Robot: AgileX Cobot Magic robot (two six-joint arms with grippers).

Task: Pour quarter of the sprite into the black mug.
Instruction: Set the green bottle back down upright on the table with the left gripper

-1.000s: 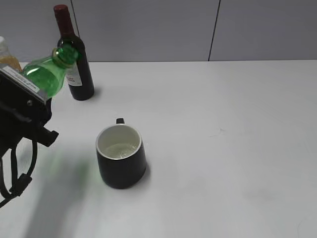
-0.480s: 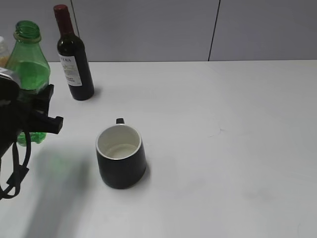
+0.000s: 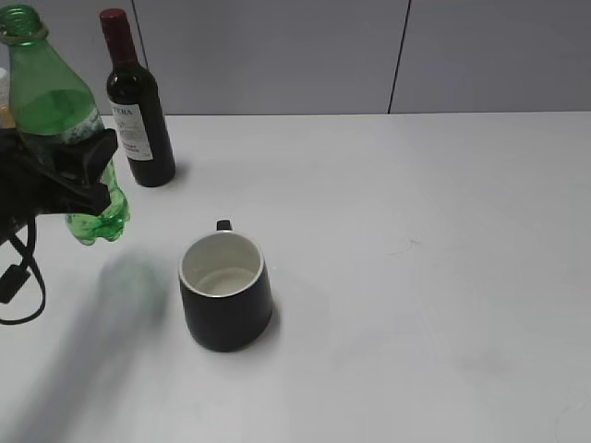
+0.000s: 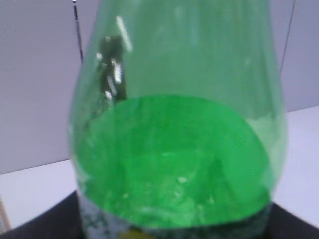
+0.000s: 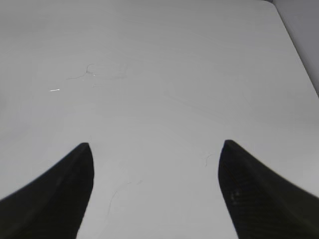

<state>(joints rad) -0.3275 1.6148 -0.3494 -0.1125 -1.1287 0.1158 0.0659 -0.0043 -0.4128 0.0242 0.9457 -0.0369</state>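
Exterior view: set at about chest height, slanting down across the white table (image 3: 416, 277) toward the grey back wall (image 3: 277, 55). Left wrist view: pressed close against the sprite bottle (image 4: 174, 149), facing that wall. Right wrist view: looking down past two dark fingertips (image 5: 55, 194) at bare tabletop (image 5: 159, 89). Shared between views: table, wall, bottle (image 3: 60, 120).

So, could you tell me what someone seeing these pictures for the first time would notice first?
Most striking is the green sprite bottle, uncapped and nearly upright, held clear of the table at the far left by the left hand; it also fills the left wrist view. Next comes the black mug with its white inside, standing left of centre, and the dark wine bottle behind it by the wall.
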